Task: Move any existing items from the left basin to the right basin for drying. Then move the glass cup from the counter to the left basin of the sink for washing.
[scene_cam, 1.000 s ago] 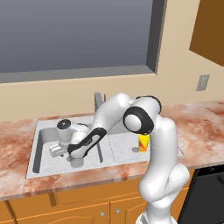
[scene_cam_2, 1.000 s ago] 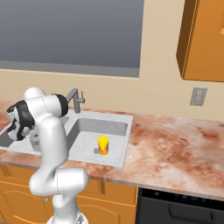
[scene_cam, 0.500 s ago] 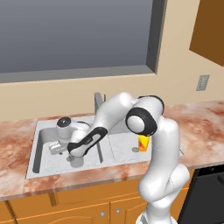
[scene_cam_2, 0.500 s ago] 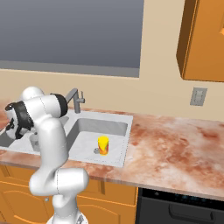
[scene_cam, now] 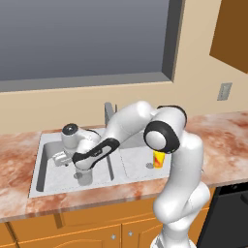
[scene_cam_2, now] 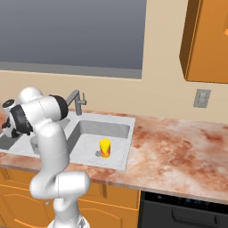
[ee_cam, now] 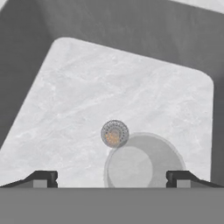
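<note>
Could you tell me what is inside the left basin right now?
The glass cup stands upright in the left basin, beside the round drain, below the open jaws of the gripper. The cup's base hides part of the floor.

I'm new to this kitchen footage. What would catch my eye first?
The white arm bent low over the sink, its gripper open above the grey glass cup, which stands by the drain in the left basin. Next, the bright yellow cup upright in the right basin.
</note>
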